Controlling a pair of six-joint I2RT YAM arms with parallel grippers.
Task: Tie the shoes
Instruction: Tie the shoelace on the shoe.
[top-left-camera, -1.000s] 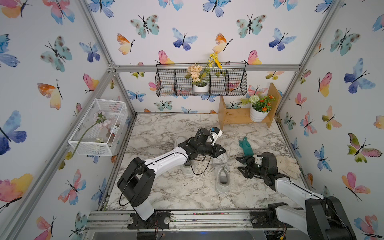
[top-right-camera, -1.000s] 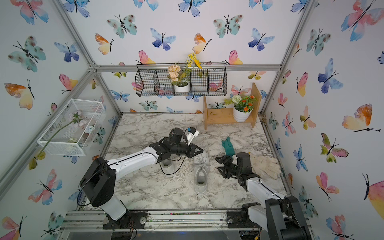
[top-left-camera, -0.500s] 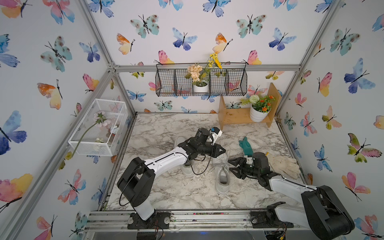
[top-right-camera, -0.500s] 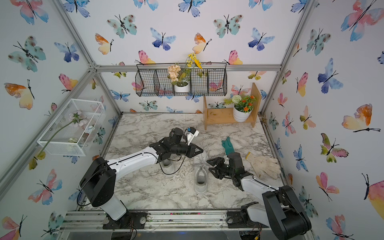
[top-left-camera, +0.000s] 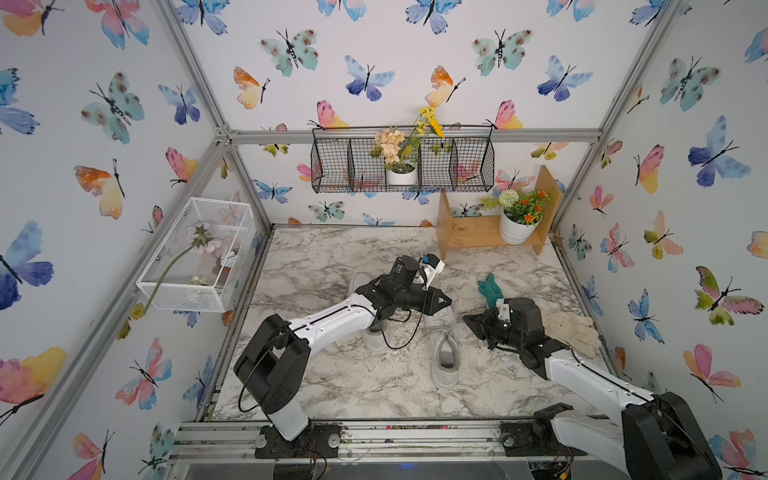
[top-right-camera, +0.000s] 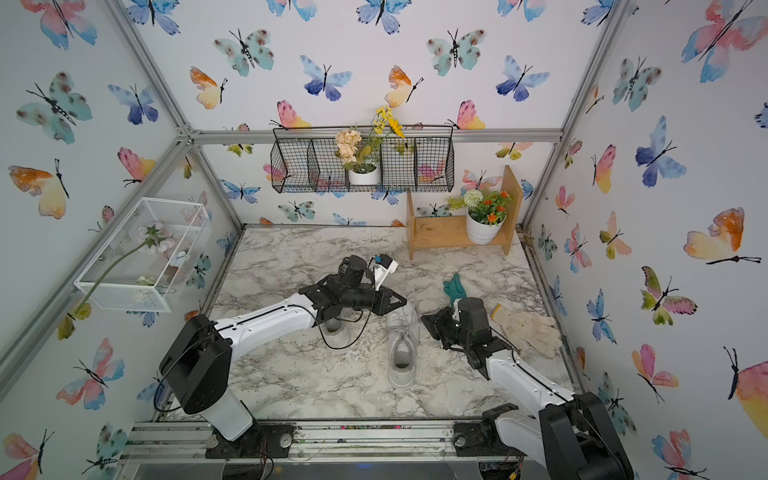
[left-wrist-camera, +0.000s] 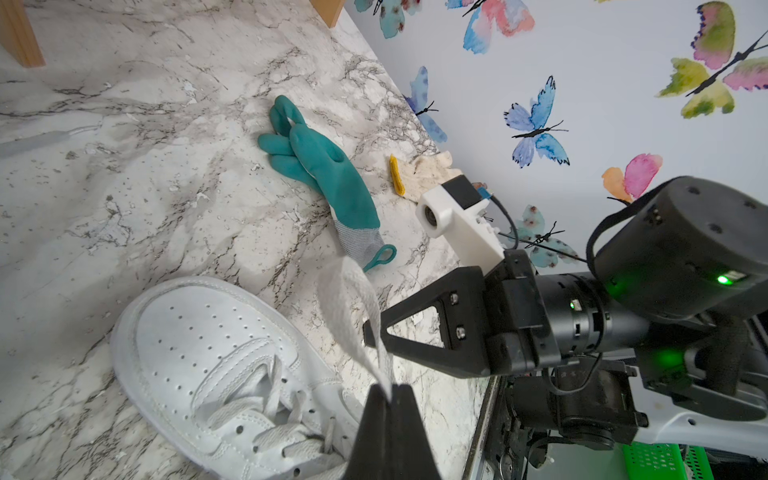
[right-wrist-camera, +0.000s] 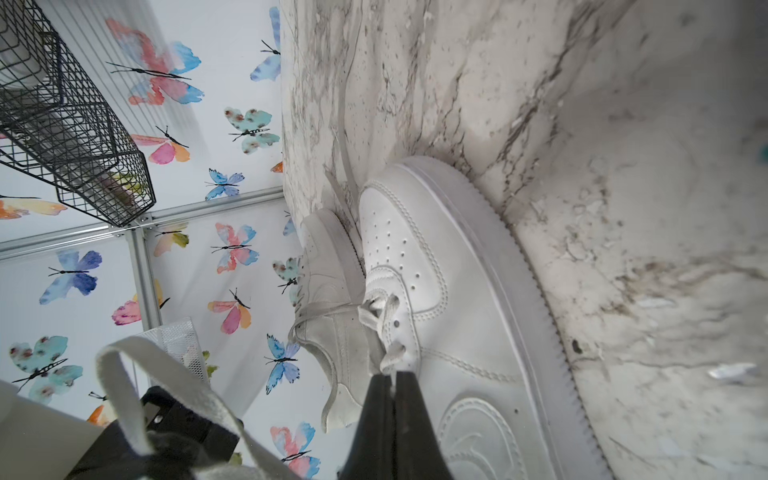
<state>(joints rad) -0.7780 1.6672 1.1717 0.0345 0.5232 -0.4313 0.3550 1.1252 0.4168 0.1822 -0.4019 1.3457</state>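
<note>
White shoe (top-left-camera: 444, 351) out on the marble table (top-left-camera: 332, 257), toe pointing away from the arm bases. It sits just beside the green glove (top-left-camera: 488, 289), a little nearer the bases. The second shoe (top-left-camera: 374, 337) lies further from the glove, half hidden under the left arm (top-left-camera: 332, 320). That arm stretches low and long across it, with the left claw (top-left-camera: 446, 300) pointing sideways toward the glove, above the first shoe's toe. It's clenched on a lace (left-wrist-camera: 349, 299): the left wrist view shows the strip rising in a loop from its closed tips. The right arm (top-left-camera: 582, 374) comes in from the glove's side, forearm sloping down. The right claw (top-left-camera: 467, 320) is aimed at the shoe's flank, near the glove's cuff, and clamped tight too. In the right wrist view its tips meet at the eyelets, a sliver of white lace pinched between them.
</note>
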